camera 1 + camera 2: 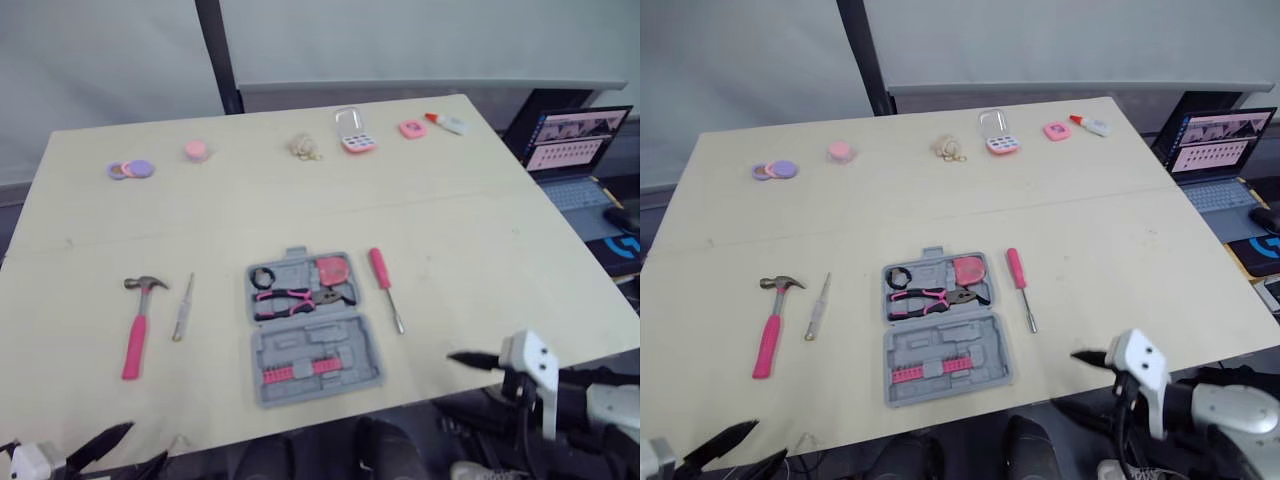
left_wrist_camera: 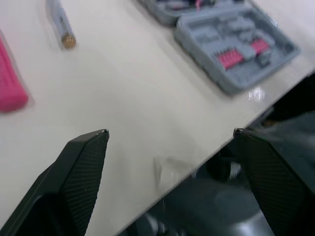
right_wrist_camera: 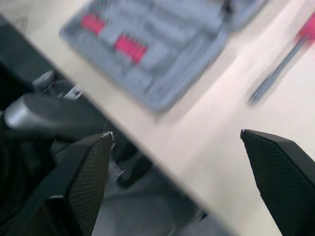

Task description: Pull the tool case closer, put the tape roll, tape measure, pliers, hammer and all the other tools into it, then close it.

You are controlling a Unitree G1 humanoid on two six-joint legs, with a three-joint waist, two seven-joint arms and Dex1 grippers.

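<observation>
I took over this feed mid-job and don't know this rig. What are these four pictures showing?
This is a humanoid robot with two arms. The two wide pictures come from a stereo camera on its head, looking down over a table. The two close pictures come from wrist cameras looking along each arm's black fingers: the left gripper and the right gripper, both open, holding nothing, near the table's front edge. In the middle lies an open grey tool case holding pliers, a black tape roll and a pink tape measure. To its left lie a pink-handled hammer and a slim grey tool; to its right, a pink-handled screwdriver. Small items line the far edge; a laptop sits off to the right.
</observation>
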